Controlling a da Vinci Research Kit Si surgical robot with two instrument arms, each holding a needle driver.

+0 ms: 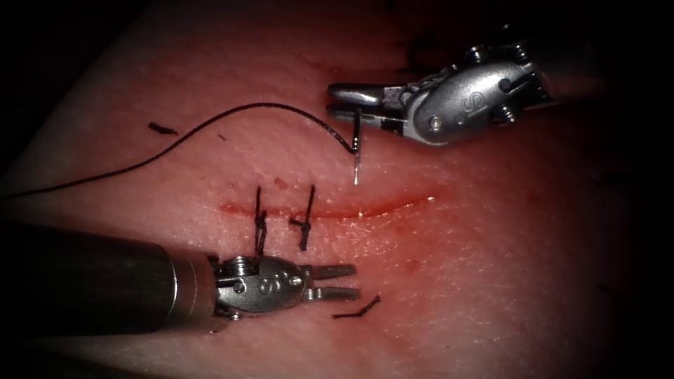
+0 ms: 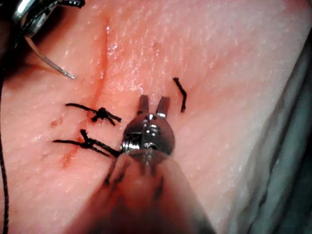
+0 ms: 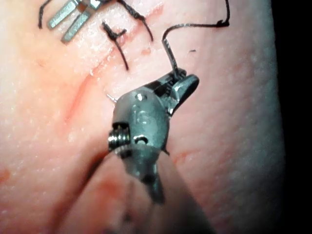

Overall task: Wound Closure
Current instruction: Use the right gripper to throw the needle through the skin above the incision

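Note:
The tissue (image 1: 491, 267) carries a horizontal cut (image 1: 372, 208) with two tied stitches (image 1: 260, 223) (image 1: 305, 226) across its left part. My right tool (image 1: 331, 100) hovers above the cut, jaws shut on the curved needle (image 1: 357, 158) near its thread end. The needle's tip hangs free just above the tissue, not in it. Black thread (image 1: 210, 125) arcs from the needle away to the left. My left tool (image 1: 337, 282) rests below the cut, open and holding nothing. In the left wrist view I see the left tool (image 2: 153, 103), the stitches (image 2: 100, 114) and the needle (image 2: 48, 63). The right wrist view shows the right tool (image 3: 183, 83) with thread (image 3: 170, 48) leading from it.
A cut end of thread (image 1: 356, 307) lies just right of the left tool's tips, and another (image 1: 163, 128) lies at the upper left. Red fluid lines the cut and stains the tissue below it. The left tool's dark shaft (image 1: 84, 281) crosses the lower left.

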